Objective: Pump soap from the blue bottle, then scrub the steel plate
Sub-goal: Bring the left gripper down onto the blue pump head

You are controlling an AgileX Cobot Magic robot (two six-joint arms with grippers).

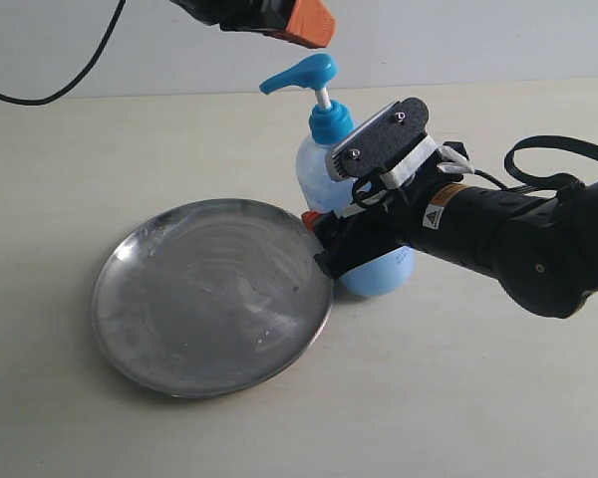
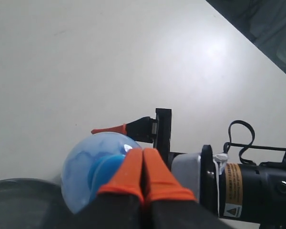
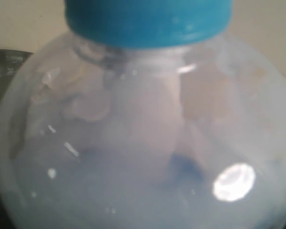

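The left gripper (image 1: 314, 25) hangs with its orange fingers (image 2: 128, 171) pressed flat together and nothing between them. Directly below its tips, across a clear gap, is the bright blue pump head (image 1: 301, 75) of the blue bottle (image 1: 314, 164). The bottle leans toward the plate, and its spout reaches out over the side where the plate lies.

The right gripper (image 1: 354, 234) comes in low from the side. Its jaws are spread wide round the bottle's rounded body, and it has hold of the bottle. One orange-tipped finger (image 2: 109, 129) lies against the bottle's wall; the other is hidden behind the bottle. Seen from that wrist, the translucent body with its pale blue liquid fills almost the whole view, right up against the palm, and the blue collar (image 3: 148, 21) sits above it.

Just past the right gripper's fingertips, and down to one side of the left gripper, the steel plate (image 1: 130, 299) lies flat on the table. Its rim is close to the bottle's base, though whether the two touch cannot be told. The metal's sheen shows as thin whitish streaks curving over the plate's shiny face. Behind the left gripper, a black cable (image 1: 70, 80) hangs in a loop from the left arm.
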